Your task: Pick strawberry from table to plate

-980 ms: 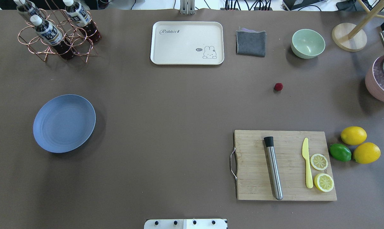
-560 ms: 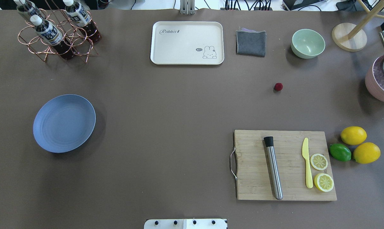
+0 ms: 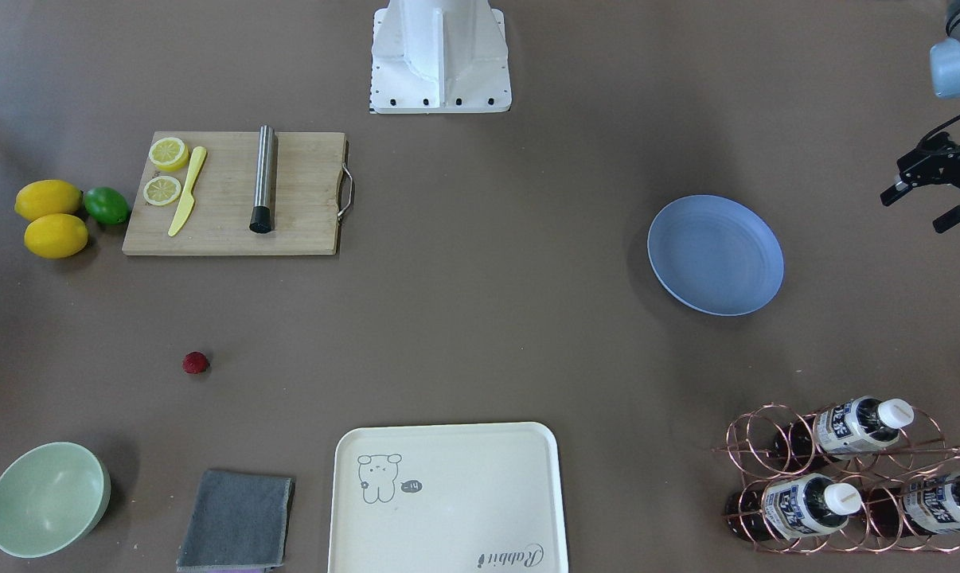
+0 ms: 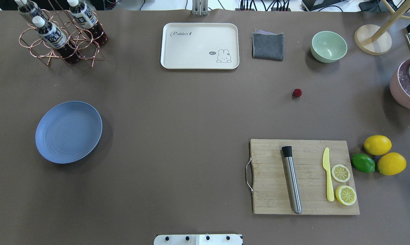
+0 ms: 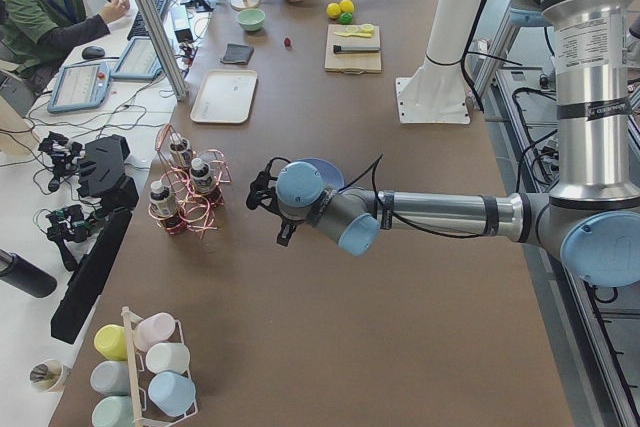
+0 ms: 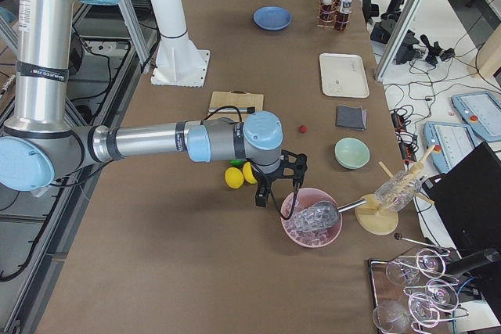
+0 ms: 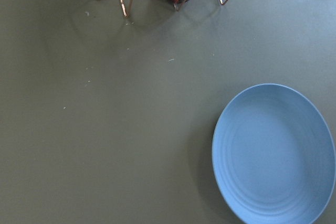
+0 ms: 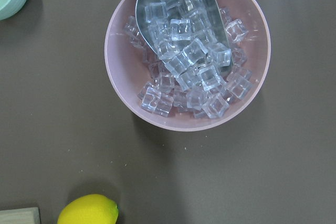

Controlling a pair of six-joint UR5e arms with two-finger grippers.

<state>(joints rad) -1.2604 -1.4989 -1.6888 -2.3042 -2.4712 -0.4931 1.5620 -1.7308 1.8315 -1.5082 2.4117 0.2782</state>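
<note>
The strawberry [image 4: 297, 93], a tiny dark-red berry, lies on the brown table [image 4: 191, 112] between the green bowl and the cutting board; it also shows in the front-facing view [image 3: 195, 363]. Far off on the table's left half sits the blue-grey plate [image 4: 68, 132], with nothing on it, and it fills the lower right of the left wrist view [image 7: 275, 153]. My left gripper [image 3: 919, 208] hovers open beyond the plate's outer side, holding nothing. Only the exterior right view shows my right gripper [image 6: 275, 197], over the pink ice bowl [image 6: 311, 217]; it is open.
A wooden cutting board [image 4: 269, 177] carries a steel muddler, a yellow knife and lemon slices. Two lemons and a lime [image 4: 363, 163] lie to its right. At the back stand a cream tray [image 4: 200, 46], a grey cloth [image 4: 268, 46], a green bowl [image 4: 328, 46] and a bottle rack [image 4: 60, 34].
</note>
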